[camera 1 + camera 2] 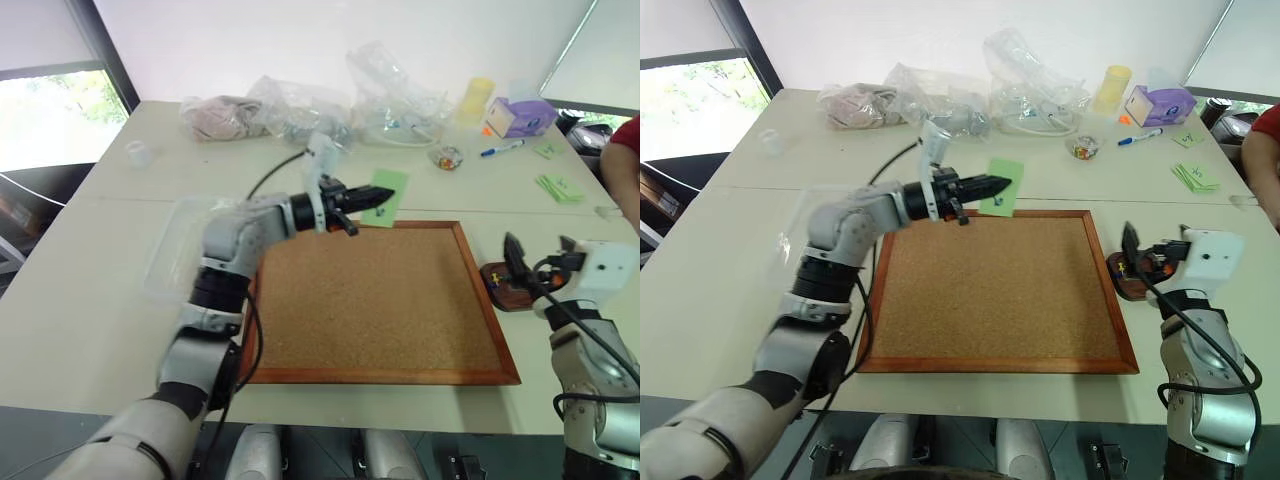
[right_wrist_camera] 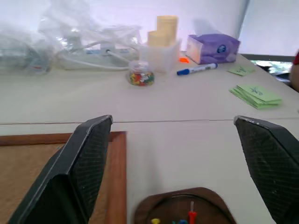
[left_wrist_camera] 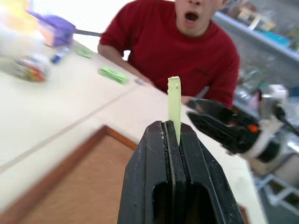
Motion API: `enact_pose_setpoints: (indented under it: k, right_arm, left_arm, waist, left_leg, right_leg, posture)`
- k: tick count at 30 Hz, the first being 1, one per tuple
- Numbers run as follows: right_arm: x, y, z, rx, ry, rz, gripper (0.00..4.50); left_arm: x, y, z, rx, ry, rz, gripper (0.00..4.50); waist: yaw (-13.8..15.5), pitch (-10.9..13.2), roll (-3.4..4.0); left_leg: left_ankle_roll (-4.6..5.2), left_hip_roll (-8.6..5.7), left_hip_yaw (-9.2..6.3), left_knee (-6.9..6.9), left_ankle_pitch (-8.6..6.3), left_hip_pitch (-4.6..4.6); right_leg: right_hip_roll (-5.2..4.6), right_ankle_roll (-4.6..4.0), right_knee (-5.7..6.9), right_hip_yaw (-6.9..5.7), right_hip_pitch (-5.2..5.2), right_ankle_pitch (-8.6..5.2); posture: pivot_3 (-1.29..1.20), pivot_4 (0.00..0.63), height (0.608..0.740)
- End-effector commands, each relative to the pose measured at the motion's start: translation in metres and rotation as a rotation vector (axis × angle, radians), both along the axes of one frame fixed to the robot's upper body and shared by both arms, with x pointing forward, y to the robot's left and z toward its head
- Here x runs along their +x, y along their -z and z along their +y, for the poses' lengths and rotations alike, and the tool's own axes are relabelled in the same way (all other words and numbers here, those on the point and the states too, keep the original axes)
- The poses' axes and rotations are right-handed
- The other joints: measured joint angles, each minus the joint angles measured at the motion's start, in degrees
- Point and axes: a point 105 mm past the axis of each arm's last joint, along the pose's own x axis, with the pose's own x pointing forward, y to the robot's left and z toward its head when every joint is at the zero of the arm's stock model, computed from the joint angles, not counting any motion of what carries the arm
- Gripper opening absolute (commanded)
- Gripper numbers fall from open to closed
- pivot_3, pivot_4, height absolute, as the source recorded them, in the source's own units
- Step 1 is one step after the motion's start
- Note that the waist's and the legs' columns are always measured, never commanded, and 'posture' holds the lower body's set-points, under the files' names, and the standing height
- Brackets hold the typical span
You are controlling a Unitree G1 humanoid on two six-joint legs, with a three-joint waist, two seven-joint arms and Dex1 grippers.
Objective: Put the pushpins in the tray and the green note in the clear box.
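My left gripper (image 1: 383,198) is shut on the green note (image 1: 388,192), holding it in the air over the far edge of the cork board (image 1: 380,300). In the left wrist view the note (image 3: 174,105) stands edge-on between the closed fingers (image 3: 154,158). The clear box (image 1: 172,245) lies left of the board, partly behind my left arm. My right gripper (image 2: 177,163) is open, moving well above the table near the tray (image 2: 145,212) at the board's right edge. Red, blue and yellow pushpins (image 2: 183,220) lie in the tray (image 1: 497,288).
Crumpled plastic bags (image 1: 390,95) line the far side of the table, with a jar of coloured beads (image 1: 447,157), a purple tissue box (image 1: 522,115) and a marker (image 1: 502,148). A stack of green notes (image 1: 558,187) lies far right beside a person in red (image 3: 173,46).
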Motion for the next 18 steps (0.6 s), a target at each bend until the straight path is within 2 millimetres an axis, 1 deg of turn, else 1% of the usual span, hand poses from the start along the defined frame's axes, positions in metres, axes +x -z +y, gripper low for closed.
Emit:
enact_pose_setpoints:
  k: [1,2,4,6,8,9,10,12,13,15,17,18]
  right_arm:
    - [-0.014,-0.025,0.081,-0.031,-0.432,-0.003,4.27]
    - [-0.020,-0.025,0.100,-0.035,-0.536,0.023,4.27]
    - [-0.028,-0.025,0.122,-0.049,-0.657,0.061,4.27]
    - [-0.033,-0.024,0.141,-0.068,-0.764,0.090,4.27]
    - [-0.038,-0.022,0.157,-0.086,-0.865,0.124,4.27]
    - [-0.039,-0.020,0.162,-0.090,-0.896,0.136,4.27]
    - [-0.041,-0.017,0.167,-0.101,-0.938,0.153,4.27]
    - [-0.042,-0.013,0.175,-0.118,-0.983,0.171,4.27]
    - [-0.040,-0.011,0.178,-0.117,-0.991,0.173,4.27]
    - [-0.033,-0.003,0.180,-0.119,-0.993,0.177,4.27]
    - [-0.028,0.004,0.180,-0.138,-0.985,0.182,4.27]
    - [-0.026,0.005,0.180,-0.158,-0.976,0.181,4.41]
  left_arm:
    - [0.001,-0.040,0.041,0.040,-0.088,-0.113,0.00]
    - [0.004,-0.045,0.056,0.076,-0.133,-0.113,0.00]
    - [0.007,-0.047,0.083,0.147,-0.213,-0.105,0.00]
    - [0.009,-0.045,0.117,0.240,-0.307,-0.081,0.00]
    - [0.006,-0.041,0.152,0.303,-0.392,-0.020,0.00]
    - [0.004,-0.037,0.164,0.320,-0.419,0.017,0.00]
    - [-0.001,-0.028,0.178,0.354,-0.443,0.068,0.00]
    - [-0.011,-0.014,0.193,0.399,-0.456,0.138,0.00]
    - [-0.016,-0.004,0.200,0.425,-0.465,0.172,0.00]
    - [-0.015,0.013,0.208,0.429,-0.524,0.243,0.00]
    - [-0.013,0.023,0.209,0.416,-0.559,0.284,0.00]
    - [-0.013,0.030,0.211,0.430,-0.573,0.300,0.33]
  waist:
    - [-0.2,0.0,0.02]
    - [-0.2,0.0,0.02]
    - [0.1,0.0,0.01]
    - [0.2,0.0,0.00]
    - [0.3,0.1,-0.04]
    - [0.3,0.1,-0.04]
    - [0.4,0.1,-0.10]
    - [0.5,0.1,-0.11]
    - [0.6,0.1,-0.18]
    - [0.8,0.1,-0.29]
    - [1.3,0.1,-0.46]
    - [1.5,0.1,-0.55]
  left_leg:
    - [0.00,0.02,-0.01,0.00,0.00,0.02]
    - [0.00,0.04,-0.02,-0.01,0.00,0.05]
    - [0.00,0.07,-0.09,0.00,0.00,0.06]
    - [-0.01,0.06,-0.09,0.00,0.00,0.08]
    - [-0.01,0.04,-0.06,0.03,0.00,0.09]
    - [-0.01,0.04,-0.04,0.03,0.00,0.09]
    - [-0.01,0.04,-0.04,0.03,0.00,0.09]
    - [-0.01,0.05,-0.02,0.03,0.00,0.09]
    - [-0.01,0.03,-0.04,0.03,0.00,0.09]
    - [-0.01,0.03,-0.03,0.04,0.00,0.09]
    - [0.00,0.01,-0.03,0.12,0.00,0.07]
    - [0.00,0.00,-0.03,0.14,0.00,0.07]
  right_leg:
    - [0.01,0.00,0.03,0.00,0.00,0.00]
    - [0.02,0.00,0.07,0.01,-0.01,0.00]
    - [0.06,0.00,0.15,-0.02,0.00,0.00]
    - [0.04,-0.01,0.17,-0.02,0.00,-0.01]
    - [0.01,-0.01,0.16,-0.02,0.02,-0.01]
    - [-0.01,-0.01,0.16,-0.02,0.02,-0.01]
    - [-0.01,-0.01,0.15,-0.02,0.02,-0.02]
    - [-0.03,-0.01,0.17,-0.04,0.01,-0.02]
    - [-0.05,-0.01,0.19,-0.04,0.02,-0.03]
    - [-0.08,-0.01,0.19,-0.05,0.04,-0.03]
    - [-0.10,-0.01,0.20,-0.07,0.06,-0.03]
    - [-0.10,-0.01,0.20,-0.07,0.06,-0.03]
  posture:
    - [0.00,0.150,0.737]
    - [0.00,0.150,0.737]
    - [0.00,0.150,0.737]
    - [0.00,0.150,0.737]
    - [0.00,0.150,0.737]
    - [0.00,0.150,0.737]
    - [0.00,0.150,0.737]
    - [0.00,0.150,0.737]
    - [0.00,0.150,0.737]
    - [0.00,0.150,0.737]
    - [0.00,0.150,0.737]
    - [0.00,0.150,0.737]
